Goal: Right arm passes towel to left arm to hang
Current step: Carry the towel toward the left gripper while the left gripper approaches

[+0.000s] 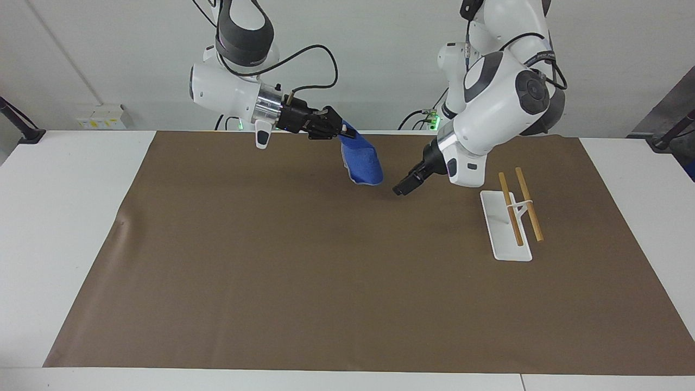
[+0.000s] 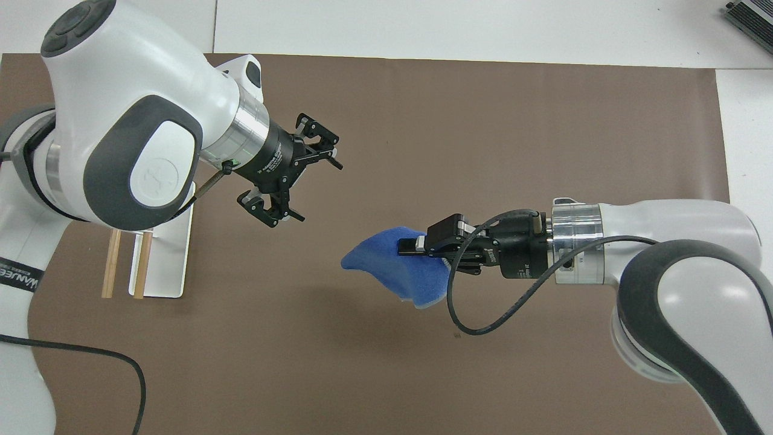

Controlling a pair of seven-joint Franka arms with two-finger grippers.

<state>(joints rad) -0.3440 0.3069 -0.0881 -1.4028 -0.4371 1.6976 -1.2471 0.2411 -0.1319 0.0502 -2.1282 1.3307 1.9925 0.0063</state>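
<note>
We've got the right gripper (image 1: 343, 130) pinching one corner of the blue towel (image 1: 364, 164) mid-air over the brown mat (image 1: 304, 282), left gripper (image 2: 297, 171) wide open nearby w/o contact, so a grab at the limp drooping end could miss.

The towel (image 1: 362, 163) is plain royal blue with a pale grey edge. Both arms are white with dark grey joints and silver wrist rings; the right tool (image 1: 341, 129) and left tool (image 2: 302, 171) are black. A brown mat (image 1: 304, 282) covers the white surface (image 1: 65, 217). The rack (image 1: 502, 228) is white with tan wooden rods.
</note>
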